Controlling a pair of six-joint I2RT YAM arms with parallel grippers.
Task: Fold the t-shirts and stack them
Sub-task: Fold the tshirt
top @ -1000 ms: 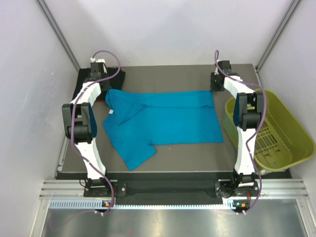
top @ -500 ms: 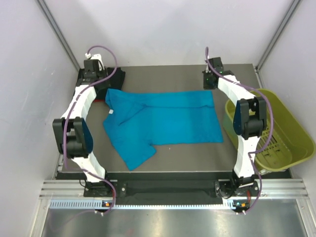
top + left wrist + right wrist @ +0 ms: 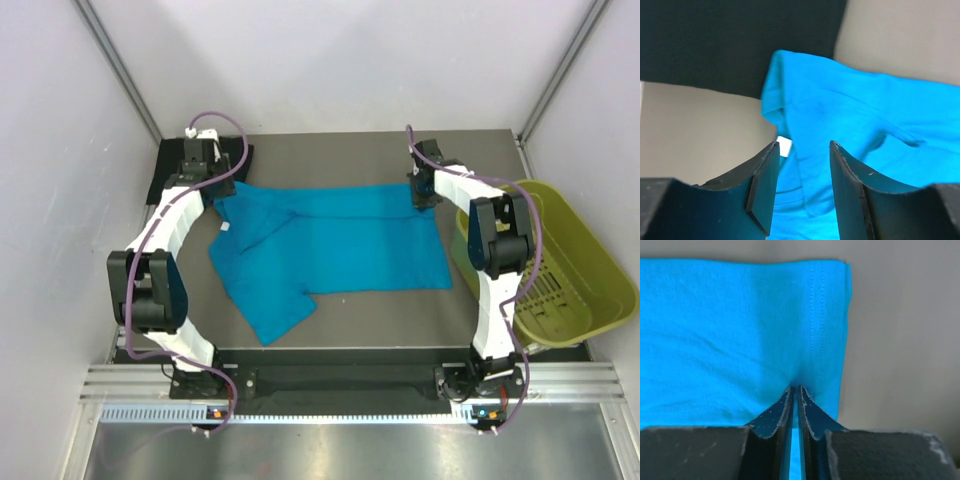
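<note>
A teal-blue t-shirt (image 3: 330, 240) lies spread on the dark table, one sleeve pointing toward the near edge. My left gripper (image 3: 215, 185) hovers over its back left corner. In the left wrist view that gripper (image 3: 803, 146) is open, with teal cloth (image 3: 865, 120) and the white neck label (image 3: 784, 145) showing between its fingers. My right gripper (image 3: 425, 195) sits at the shirt's back right corner. In the right wrist view it (image 3: 796, 388) is shut on the hem (image 3: 815, 340), and the cloth puckers at the tips. A black t-shirt (image 3: 165, 172) lies at the back left corner (image 3: 735, 45).
A yellow-green plastic bin (image 3: 560, 260) stands off the table's right side, beside the right arm. White walls close in on the left, back and right. Bare table (image 3: 340, 155) runs along the back behind the teal shirt.
Both arms swung inward along the back edge. The left gripper rose over the teal shirt's corner and opened wider. The right gripper closed on the teal hem.
</note>
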